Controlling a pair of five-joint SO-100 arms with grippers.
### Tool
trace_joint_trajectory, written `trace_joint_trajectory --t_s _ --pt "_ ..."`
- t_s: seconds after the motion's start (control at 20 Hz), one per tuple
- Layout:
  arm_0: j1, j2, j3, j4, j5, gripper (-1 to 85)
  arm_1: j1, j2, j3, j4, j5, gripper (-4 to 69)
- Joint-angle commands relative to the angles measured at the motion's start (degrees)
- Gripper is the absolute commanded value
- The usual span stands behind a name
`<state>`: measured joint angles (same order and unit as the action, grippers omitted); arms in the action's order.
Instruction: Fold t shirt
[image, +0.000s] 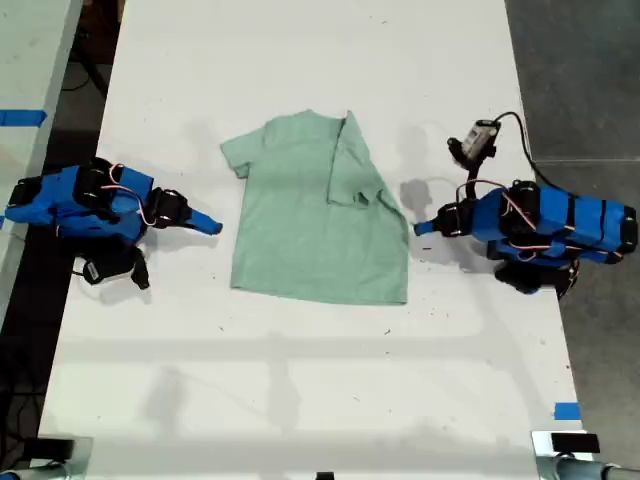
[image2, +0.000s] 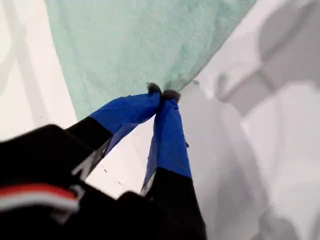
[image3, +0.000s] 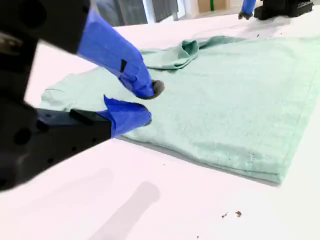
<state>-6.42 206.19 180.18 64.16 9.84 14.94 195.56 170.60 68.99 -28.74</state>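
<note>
Between my two grippers, one t shirt lies on the table.
My first gripper is closed on nothing, just before the shirt's edge. My second gripper is a little open at the other side. Closed tips could push the cloth and bunch it up.

I'm looking at a long white table carrying everything. The t shirt is lying flat near its centre, one sleeve folded inward. A blue tape strip is sticking at about five o'clock from the shirt.
</note>
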Motion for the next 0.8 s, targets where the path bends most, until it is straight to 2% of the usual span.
trace_joint_trajectory --t_s 0.0,0.25,0.75 --pt "-0.26 0.26 -0.97 -0.97 0.0 4.3 -0.44 5.45 5.36 0.79 1.05 1.2" --pt "-0.26 0.26 -0.97 -0.97 0.0 4.4 0.35 5.54 5.8 2.55 5.98 1.2" --pt "-0.26 0.26 -0.97 -0.97 0.0 4.4 0.18 5.54 5.98 2.72 7.12 1.2"
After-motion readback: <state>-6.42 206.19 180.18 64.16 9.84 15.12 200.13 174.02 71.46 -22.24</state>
